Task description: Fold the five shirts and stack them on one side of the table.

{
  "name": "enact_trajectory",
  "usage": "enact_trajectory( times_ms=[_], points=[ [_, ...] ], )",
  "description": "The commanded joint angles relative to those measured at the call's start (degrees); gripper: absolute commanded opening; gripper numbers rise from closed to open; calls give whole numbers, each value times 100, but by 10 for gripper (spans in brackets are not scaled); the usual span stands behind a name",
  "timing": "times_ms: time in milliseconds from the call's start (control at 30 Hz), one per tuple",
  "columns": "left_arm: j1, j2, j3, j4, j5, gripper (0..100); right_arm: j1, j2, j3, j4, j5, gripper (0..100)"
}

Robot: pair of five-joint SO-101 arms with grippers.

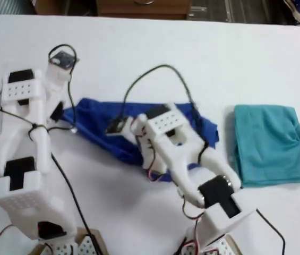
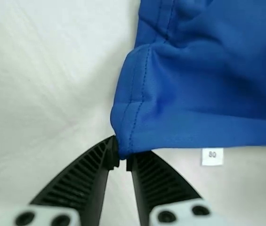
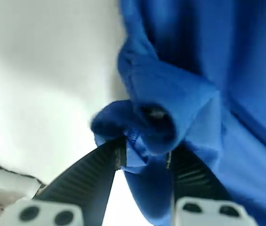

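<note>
A crumpled shirt (image 1: 107, 130) lies across the middle of the table (image 1: 155, 48), and a folded shirt (image 1: 269, 143) sits to its right, just apart from it. The left arm stands at the left, its left gripper (image 2: 122, 162) pinching the crumpled shirt's left corner. The right arm leans over that shirt from the front, its right gripper (image 3: 144, 160) clamped on a bunched fold.

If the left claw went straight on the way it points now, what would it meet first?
The blue shirt: the left claw is pinching its hemmed corner, and more of the same cloth lies straight ahead, so it would likely push into that fabric before anything else.
</note>
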Motion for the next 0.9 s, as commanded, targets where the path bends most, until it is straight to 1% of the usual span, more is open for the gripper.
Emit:
enact_trajectory(
  times_ms=[0,100,233,433,533,700,867],
  points=[
    [53,-334,-31,-79,-62,27,-242,-338,79,57,44,149],
    [44,-334,-31,-79,-62,27,-207,-268,193,-31,44,146],
    [26,-334,-31,-79,-62,27,31,-224,325,-154,44,144],
    [18,-334,-31,-79,-62,27,303,-365,308,127,53,146],
    [18,-334,-31,-79,-62,27,277,-822,554,374,387,146],
    [18,-334,-31,-79,-62,27,303,-1719,1503,365,914,148],
    [44,-325,-31,-88,-62,27,286,-1895,2110,-40,1002,149]
  ],
)
